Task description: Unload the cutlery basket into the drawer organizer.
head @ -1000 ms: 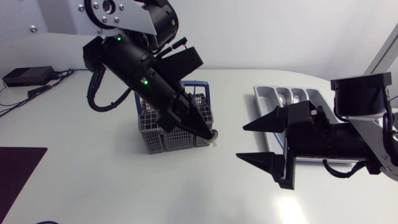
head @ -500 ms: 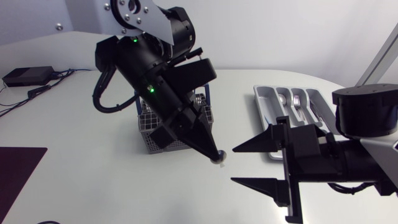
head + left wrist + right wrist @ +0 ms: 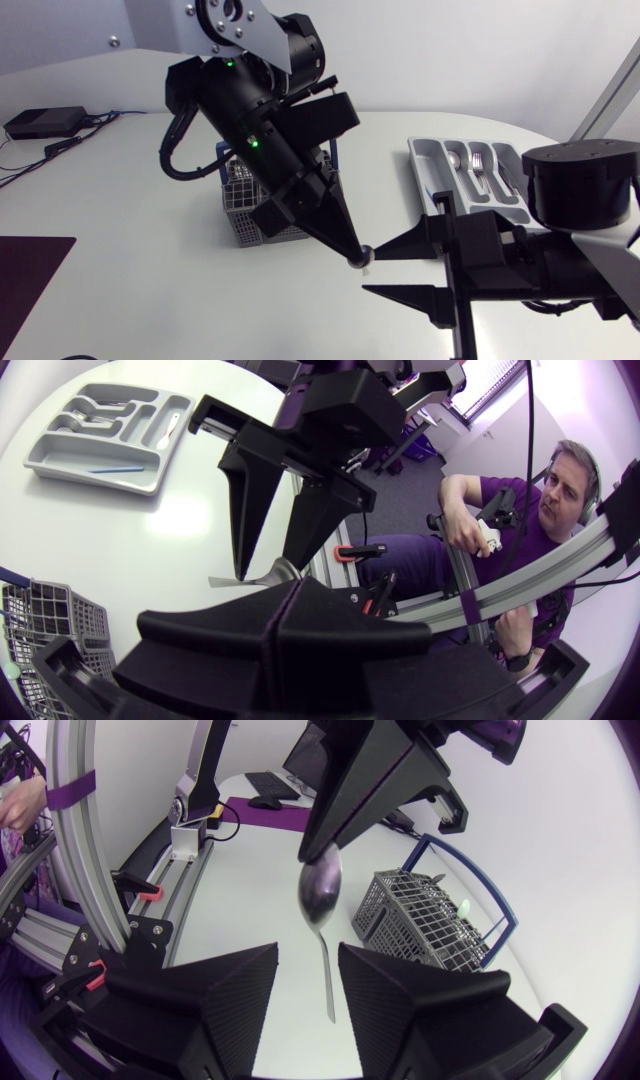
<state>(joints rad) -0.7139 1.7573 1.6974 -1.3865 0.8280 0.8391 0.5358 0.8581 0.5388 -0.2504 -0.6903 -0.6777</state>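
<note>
**Spoon out of basket, held between the claws**

Left claw [image 3: 352, 256] is clenched on the bowl of a spoon [image 3: 322, 890]. It holds the spoon above the tabletop [image 3: 150, 290], near the basket [image 3: 240, 222], on its organizer [image 3: 432, 170] side. The spoon handle hangs into the gap of the right claw [image 3: 370, 271], whose fingers are spread. Cannot tell if they touch it. Organizer lies well apart from basket, with cutlery [image 3: 478, 165] in it.

Left gripper [image 3: 348, 252]: angled down, clamping spoon [image 3: 321, 892]. Right gripper [image 3: 370, 272]: fingers spread, just beside the left gripper's tip.
</note>
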